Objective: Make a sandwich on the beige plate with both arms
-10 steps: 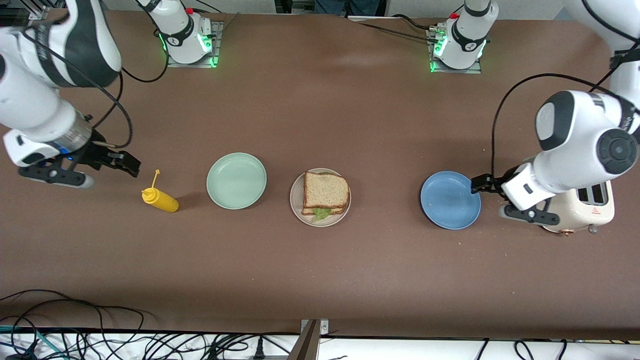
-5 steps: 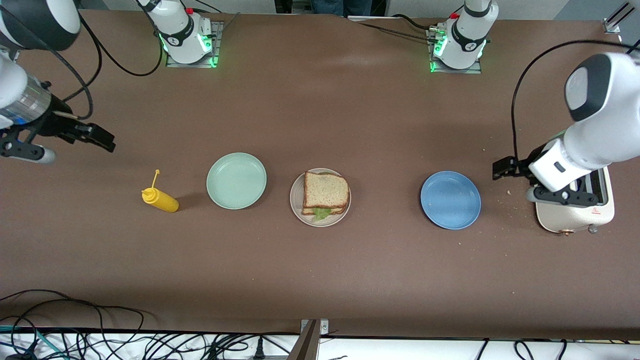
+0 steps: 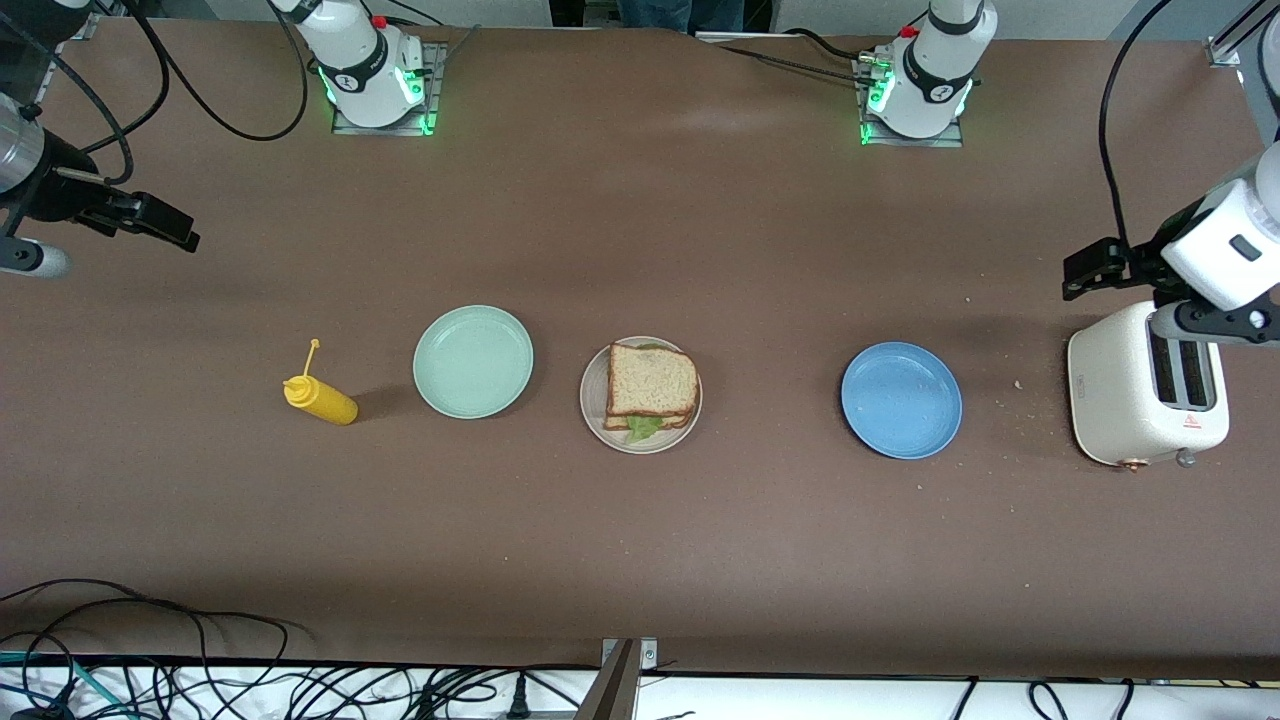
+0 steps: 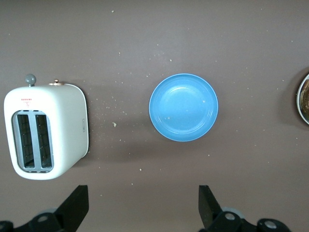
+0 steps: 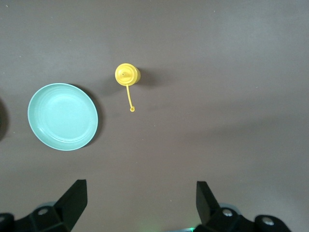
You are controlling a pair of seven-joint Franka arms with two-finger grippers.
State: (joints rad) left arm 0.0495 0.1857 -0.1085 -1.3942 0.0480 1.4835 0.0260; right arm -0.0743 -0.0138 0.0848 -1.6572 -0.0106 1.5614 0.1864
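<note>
Hanging high at the frame's upper corners, the left gripper (image 3: 1095,270) and right gripper (image 3: 150,222) gape wide, empty. Centre frame, the beige plate (image 3: 592,411) carries the sandwich (image 3: 651,384), apparently complete. It looks light, soft, apt to slide apart; grip across opposite crusts.
</note>
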